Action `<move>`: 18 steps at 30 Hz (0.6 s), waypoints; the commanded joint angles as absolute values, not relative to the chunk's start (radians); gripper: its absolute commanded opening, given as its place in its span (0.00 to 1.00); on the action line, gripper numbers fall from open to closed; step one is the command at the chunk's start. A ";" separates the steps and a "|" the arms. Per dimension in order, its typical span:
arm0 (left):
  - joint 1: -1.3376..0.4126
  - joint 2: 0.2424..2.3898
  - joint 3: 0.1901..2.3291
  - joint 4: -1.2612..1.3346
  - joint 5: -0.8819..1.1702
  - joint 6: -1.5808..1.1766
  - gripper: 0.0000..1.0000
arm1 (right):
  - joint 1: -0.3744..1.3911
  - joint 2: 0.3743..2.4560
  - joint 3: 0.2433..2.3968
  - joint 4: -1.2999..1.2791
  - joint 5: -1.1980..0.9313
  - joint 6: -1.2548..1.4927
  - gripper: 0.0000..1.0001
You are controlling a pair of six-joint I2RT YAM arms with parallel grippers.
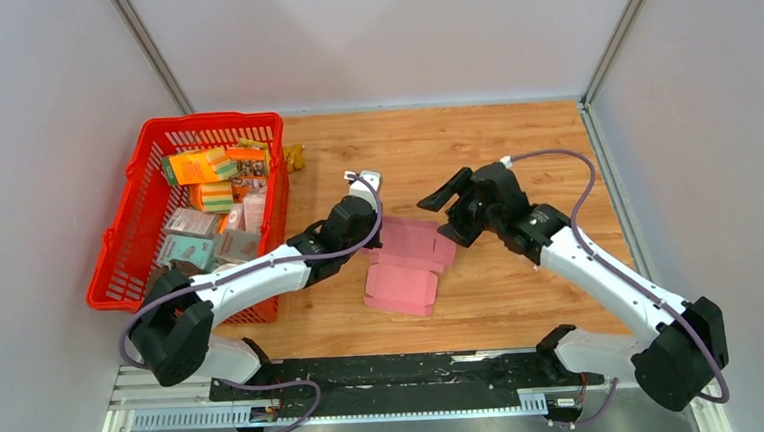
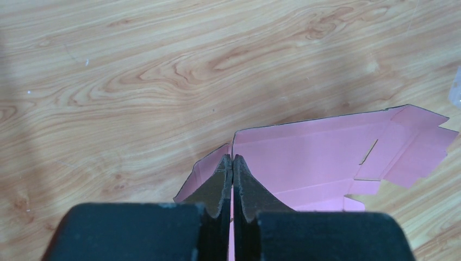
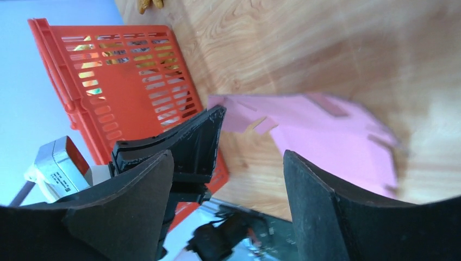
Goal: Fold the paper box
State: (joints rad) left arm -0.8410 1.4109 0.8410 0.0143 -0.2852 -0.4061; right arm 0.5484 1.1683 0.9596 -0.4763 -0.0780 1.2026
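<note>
From above: lay flat at mid-frame on the wooden table (image 1: 514, 148), one pink paper box (image 1: 406, 265), unfolded, flaps spread. Flanked by two arms: left gripper (image 1: 372, 243) at the card's left edge, right gripper (image 1: 446, 217) just off its upper right corner. Stood at upper left, one red basket (image 1: 138, 221) of printed packages (image 1: 200, 167), too jumbled to count. Just beside it, one small yellow object (image 1: 295, 157).

Left wrist: left gripper (image 2: 232, 163) pinched tight on a raised edge of the paper box (image 2: 315, 157) at lower centre, sheet stretching right.

Right wrist: right gripper (image 3: 225, 157) gaped wide, gripping nothing. Showed blurred at centre right, the paper box (image 3: 326, 136); at upper left, the basket (image 3: 125, 81).

Judged light, thin and bendy, apt to slide on wood and crease mid-panel. Best taken by a flap edge near a score line.
</note>
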 commanded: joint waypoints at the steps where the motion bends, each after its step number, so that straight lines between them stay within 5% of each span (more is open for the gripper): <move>1: -0.850 1.356 0.810 0.112 -0.334 -0.420 0.00 | 0.644 1.138 0.926 -0.445 0.104 1.619 0.77; 11: -0.862 1.333 0.781 0.132 -0.341 -0.411 0.00 | 0.669 1.288 0.963 -0.496 0.072 1.867 0.56; 18: -0.876 1.327 0.775 0.133 -0.353 -0.390 0.00 | 0.669 1.354 1.011 -0.495 0.097 1.888 0.50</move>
